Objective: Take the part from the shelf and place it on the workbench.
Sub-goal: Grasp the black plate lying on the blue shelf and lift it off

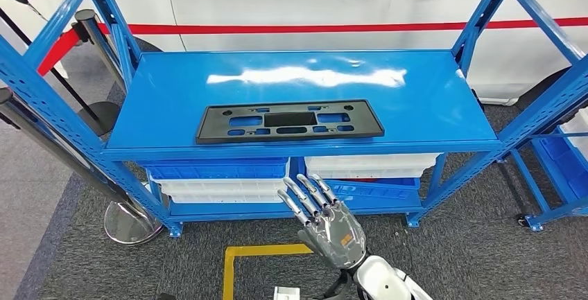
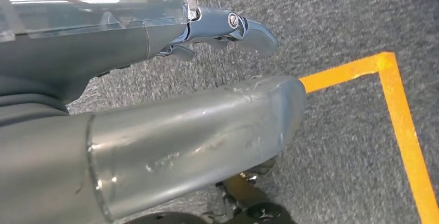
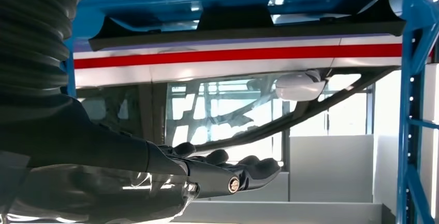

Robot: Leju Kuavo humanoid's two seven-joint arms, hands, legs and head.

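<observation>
A flat black part [image 1: 290,121], a long plate with rectangular cutouts, lies on the glossy blue top shelf [image 1: 416,106] of a blue metal rack. Its long axis runs left to right across the head view, parallel to the shelf's front edge, and it sits flat, near the front edge and left of the shelf's centre. In the right wrist view the part [image 3: 248,27] appears edge-on as a dark strip along the shelf.

The right hand [image 1: 326,220] rises in front of the rack, below the shelf's front edge and well apart from the part. Its fingers are straight and slightly spread, pointing up toward the shelf, and it holds nothing. In the right wrist view the right hand [image 3: 207,175] shows dark fingers extended side by side.

The left hand [image 2: 171,115] appears in the left wrist view, above the carpet, with a thick grey thumb and a dark fingertip stretched out; nothing is in it.

Below the top shelf sit blue bins [image 1: 218,169] and white bins [image 1: 371,163]. The floor is dark grey carpet [image 1: 451,258] marked with orange tape [image 1: 260,251]. Behind the rack stands a white car [image 1: 312,2] with a red barrier belt stretched in front of it. A stanchion with a chrome base [image 1: 132,224] stands at the left.
</observation>
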